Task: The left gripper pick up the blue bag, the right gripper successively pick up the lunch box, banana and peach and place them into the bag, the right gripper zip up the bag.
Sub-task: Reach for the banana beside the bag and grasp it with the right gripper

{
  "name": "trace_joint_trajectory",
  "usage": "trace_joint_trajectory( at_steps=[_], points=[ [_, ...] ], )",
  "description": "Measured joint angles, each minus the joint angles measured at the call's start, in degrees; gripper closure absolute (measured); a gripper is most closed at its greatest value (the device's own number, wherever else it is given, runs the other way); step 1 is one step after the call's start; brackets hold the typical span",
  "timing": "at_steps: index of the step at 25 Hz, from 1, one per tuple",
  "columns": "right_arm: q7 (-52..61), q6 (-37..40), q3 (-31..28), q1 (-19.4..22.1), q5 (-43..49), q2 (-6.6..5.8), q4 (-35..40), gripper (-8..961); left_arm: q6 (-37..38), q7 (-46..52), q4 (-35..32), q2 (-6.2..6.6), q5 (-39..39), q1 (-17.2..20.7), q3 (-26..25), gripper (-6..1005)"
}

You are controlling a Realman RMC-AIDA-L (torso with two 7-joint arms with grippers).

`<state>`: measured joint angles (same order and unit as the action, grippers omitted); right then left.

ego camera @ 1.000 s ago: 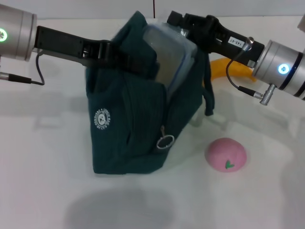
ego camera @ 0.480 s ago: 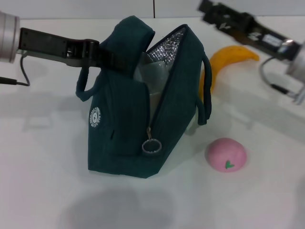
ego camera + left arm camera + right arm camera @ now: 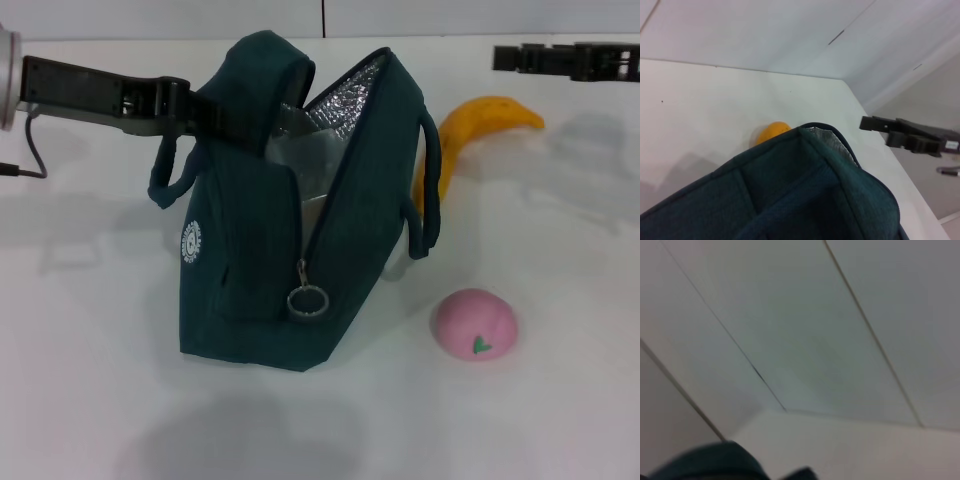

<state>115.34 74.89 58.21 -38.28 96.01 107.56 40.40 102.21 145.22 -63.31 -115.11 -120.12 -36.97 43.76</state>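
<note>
The blue bag [image 3: 290, 250] stands upright near the middle of the white worktop [image 3: 90, 400], its mouth gaping open toward 1 o'clock so the silver foil lining [image 3: 345, 95] shows. The left gripper [image 3: 205, 112] reaches in from 9 o'clock and is clamped on the bag's upper left edge, close to where one loop handle [image 3: 165, 180] droops down the side. The other handle [image 3: 428, 190] hangs on the bag's 3 o'clock side. A ring zip pull [image 3: 308, 299] dangles at the low front end of the opening, and a small white round logo [image 3: 191, 242] sits on the left panel.

Inside the bag, the lunch box [image 3: 300, 165] shows as a clear, pale shape leaning against the lining; its lower part is hidden by the fabric.

The banana [image 3: 480, 125] lies on the worktop at 2 o'clock from the bag, partly behind the right-hand handle. From the left wrist view only its orange end [image 3: 771, 133] peeks past the bag's rim. The peach [image 3: 475, 324] rests at 4 o'clock from the bag, well apart from the banana, its green leaf mark facing forward.

The right gripper [image 3: 510, 58] hangs at the far right, at 1 o'clock from the bag and just beyond the banana's tip, holding nothing; its fingers are apart.
</note>
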Motion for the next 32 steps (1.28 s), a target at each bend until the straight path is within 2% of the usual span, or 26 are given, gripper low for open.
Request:
trace_joint_trajectory(
  at_steps=[2, 5, 9, 13, 15, 19, 23, 29, 32],
  points=[
    [5.5, 0.1, -0.2, -2.8, 6.7, -2.19, 0.4, 198, 0.0, 0.0, 0.0, 0.01, 0.0, -0.1, 0.0, 964],
    [10.6, 0.9, 0.1, -7.6, 17.5, -4.46, 0.2, 202, 0.0, 0.0, 0.0, 0.00, 0.0, -0.3, 0.0, 964],
    [14.5, 3.1, -0.1, -14.6, 33.4, -5.79, 0.2, 202, 0.0, 0.0, -0.1, 0.00, 0.0, -0.5, 0.0, 964],
    [14.3, 5.0, 1.1, -18.7, 43.3, -6.04, 1.6, 201, -0.2, 0.0, -0.1, -0.04, 0.0, -0.6, 0.0, 964],
    [12.3, 4.9, 2.4, -19.7, 47.3, -5.85, 2.8, 201, -0.5, 0.0, -0.1, -0.15, 0.0, -0.6, 0.0, 964],
    [5.2, 4.5, 3.0, -19.9, 49.1, -5.28, 3.7, 201, -1.1, 0.0, -0.1, -0.39, 0.0, -0.6, 0.0, 964],
    [-7.1, 2.7, 1.7, -19.2, 48.7, -3.24, 4.0, 201, -2.1, -0.1, -0.1, -0.47, 0.0, -0.5, 0.0, 964],
    [-21.5, 0.1, 0.0, -17.5, 48.3, 0.52, 5.5, 201, -3.4, -0.1, 0.2, -0.96, 0.0, -0.6, 0.0, 964],
    [-26.2, -0.9, 0.3, -17.6, 48.5, 1.63, 6.2, 201, -3.7, -0.1, 0.4, -0.87, 0.3, -0.7, 0.0, 964]
  ],
)
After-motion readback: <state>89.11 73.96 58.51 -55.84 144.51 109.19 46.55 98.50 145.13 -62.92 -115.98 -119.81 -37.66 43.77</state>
